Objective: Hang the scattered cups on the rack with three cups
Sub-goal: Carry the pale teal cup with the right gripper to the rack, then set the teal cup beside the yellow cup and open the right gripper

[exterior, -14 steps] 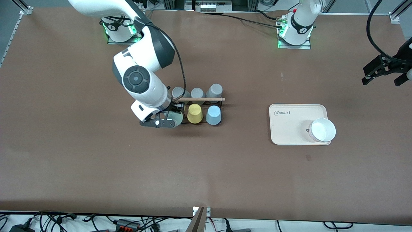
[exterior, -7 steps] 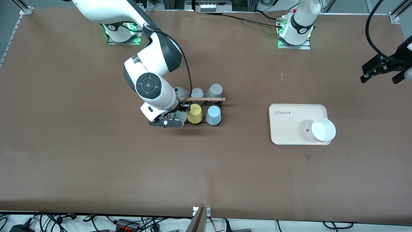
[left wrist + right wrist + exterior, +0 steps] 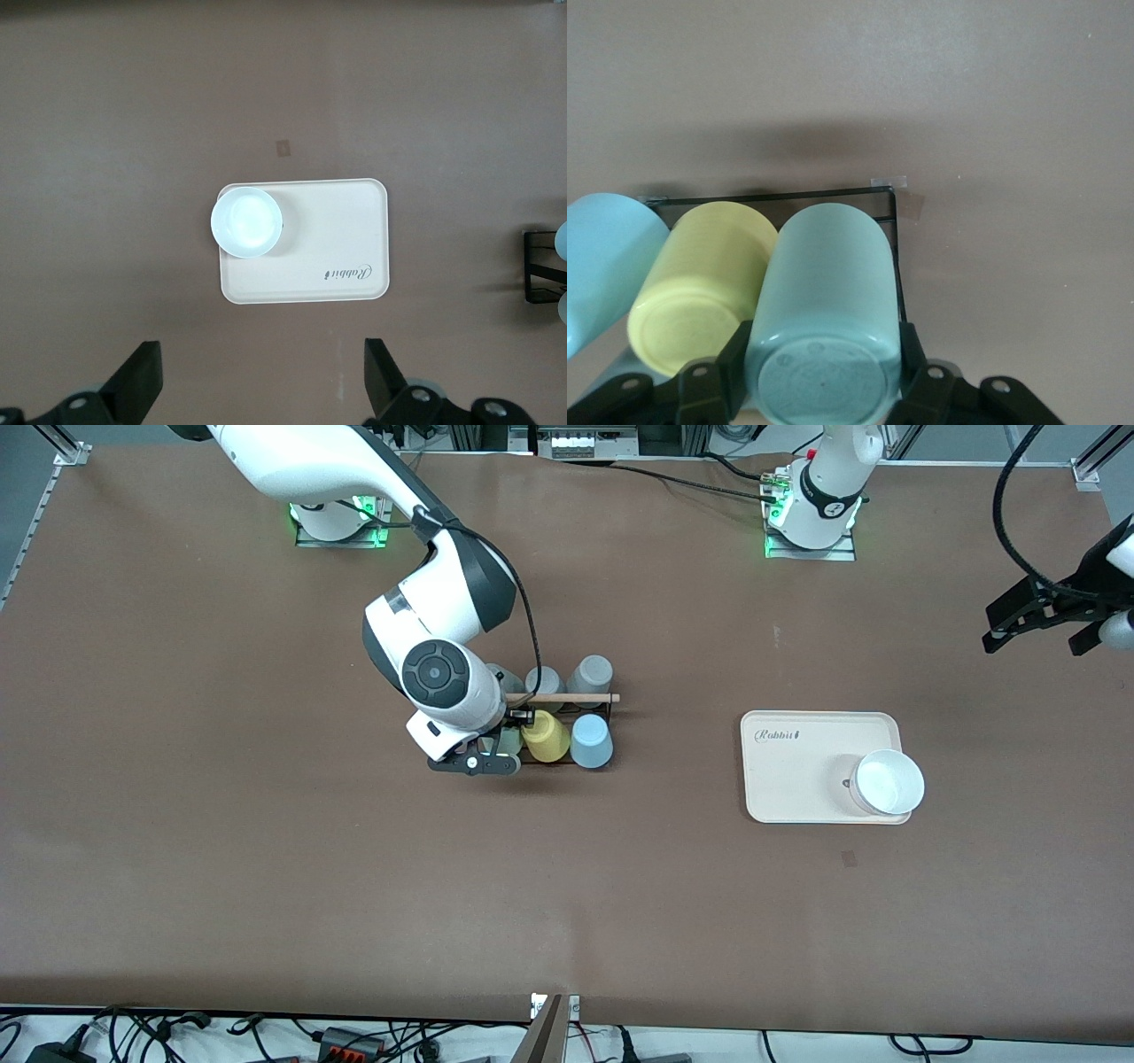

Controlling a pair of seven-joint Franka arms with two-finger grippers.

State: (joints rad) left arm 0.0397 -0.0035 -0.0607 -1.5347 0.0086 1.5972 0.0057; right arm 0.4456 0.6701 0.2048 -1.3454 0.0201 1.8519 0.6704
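Note:
My right gripper [image 3: 474,762] is shut on the pale sage green cup [image 3: 509,741], held bottom-up at the rack's corner toward the right arm's end, beside the yellow cup [image 3: 545,737]. The light blue cup [image 3: 591,741] sits upside down on the rack [image 3: 611,708] beside the yellow one. In the right wrist view my right gripper [image 3: 822,372] clamps the green cup [image 3: 824,292] next to the yellow cup [image 3: 700,283] and the blue cup [image 3: 602,257], over the black wire frame [image 3: 833,192]. Whether the green cup sits on a peg is hidden. My left gripper [image 3: 1035,640] waits open and empty, raised at the left arm's end; it also shows in the left wrist view [image 3: 261,394].
Three grey cups [image 3: 592,670] fill the rack's row farther from the front camera, under the wooden rod [image 3: 563,697]. A cream tray [image 3: 797,771] with a white bowl [image 3: 889,781] lies toward the left arm's end; the left wrist view shows the tray [image 3: 337,230] and bowl [image 3: 246,221].
My right gripper has carried the green cup toward the left arm's end, into the rack's corner beside the yellow cup. My left gripper has drifted slightly.

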